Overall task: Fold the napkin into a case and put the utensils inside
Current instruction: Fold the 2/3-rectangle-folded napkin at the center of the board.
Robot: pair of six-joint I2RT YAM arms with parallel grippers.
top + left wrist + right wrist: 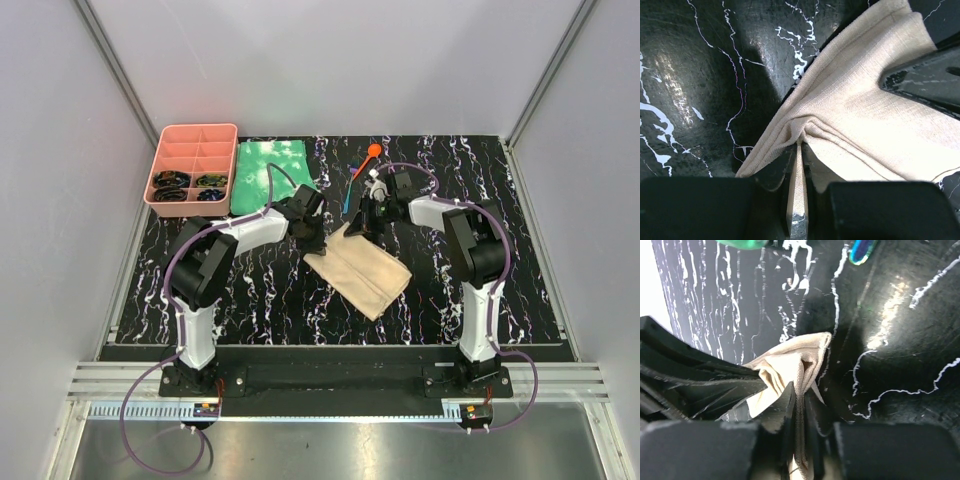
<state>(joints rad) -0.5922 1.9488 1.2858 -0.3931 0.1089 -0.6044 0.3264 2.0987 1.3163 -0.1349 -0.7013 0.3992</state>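
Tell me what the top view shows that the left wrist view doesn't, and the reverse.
Top only: tray, green cloth, spoon, blue utensil.
Left wrist only: close up, the napkin edge bunched and pinched in the left end effector.
Both: napkin and marbled table.

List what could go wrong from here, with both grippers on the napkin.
1. The left gripper and right gripper each pinch only a thin bunch of the napkin edge; a pull could slip it free.
2. The grippers sit close together, so folding may make them collide.
3. The orange spoon and blue utensil lie just beyond the right gripper; a swing could knock them.
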